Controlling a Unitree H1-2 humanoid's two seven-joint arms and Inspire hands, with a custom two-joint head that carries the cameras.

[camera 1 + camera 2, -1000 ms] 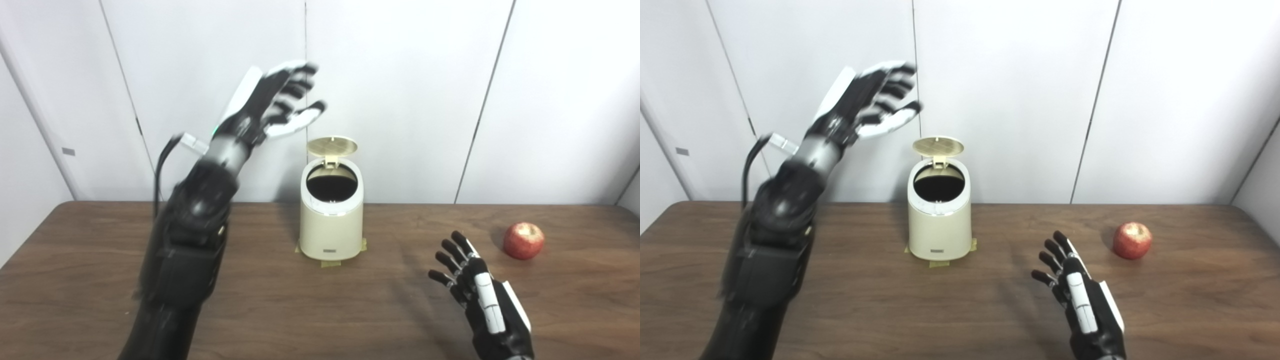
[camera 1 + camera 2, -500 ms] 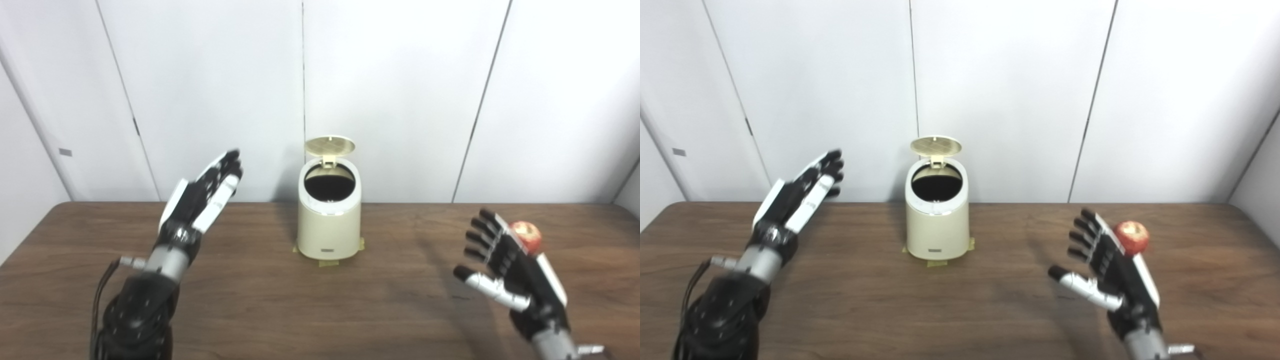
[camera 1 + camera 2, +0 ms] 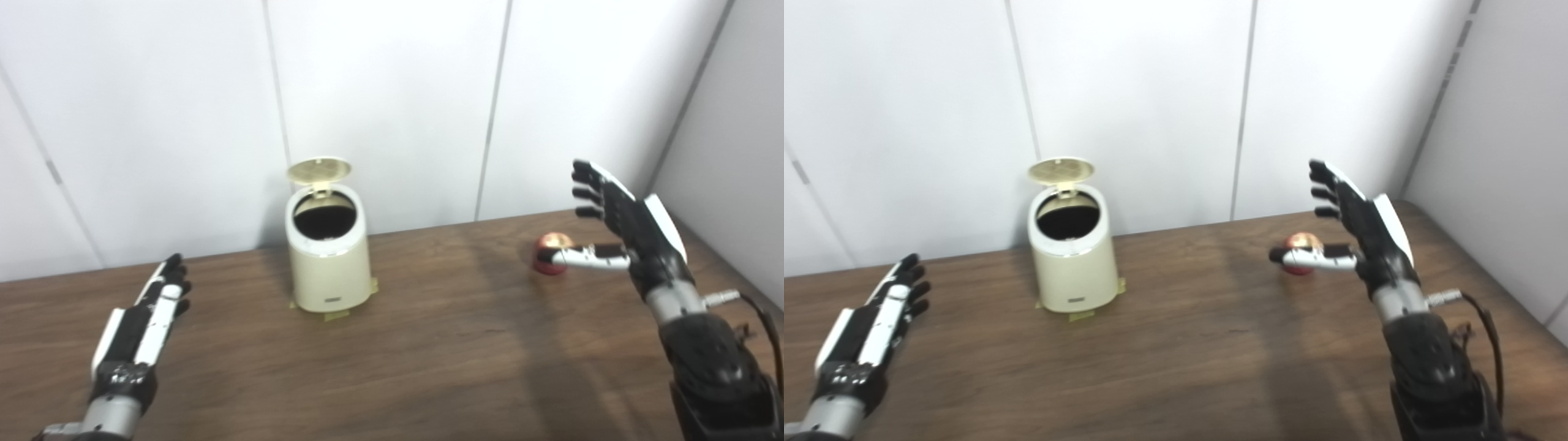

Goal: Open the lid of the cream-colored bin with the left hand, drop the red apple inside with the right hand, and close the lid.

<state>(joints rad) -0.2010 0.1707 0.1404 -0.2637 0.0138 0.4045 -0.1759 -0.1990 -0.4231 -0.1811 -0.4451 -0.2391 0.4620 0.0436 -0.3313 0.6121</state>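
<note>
Near edge: left hand (image 3: 138, 324) is low over the bench (image 3: 429, 355), fingers straight and apart, holding nothing; it looks parked, so leave it out of the way. Right hand (image 3: 625, 220) is raised above the bench on the right, spread wide, thumb sticking out toward the middle, also empty. Step in hand reads as the apple pick: lid part looks done, drop and close not yet. Red apple (image 3: 547, 257) sits on the bench just behind the thumb in both views, partly covered by it; can't tell if the thumb touches it, looks apart. To do it well: bring the palm down and over the apple, thumb on one side and fingers wrapping the far side, close around the widest part, not the top. It's round and smooth-skinned, so it will probably roll if nudged before the fingers close; approach from above, not from the side. Apple is small, red with a yellowish patch on top. Further back, cream-colored bin (image 3: 329, 263) stands near the wall, well left of the apple, round lid (image 3: 319, 169) hinged upright at the rear, dark mouth clear, tape tabs at its base
</note>
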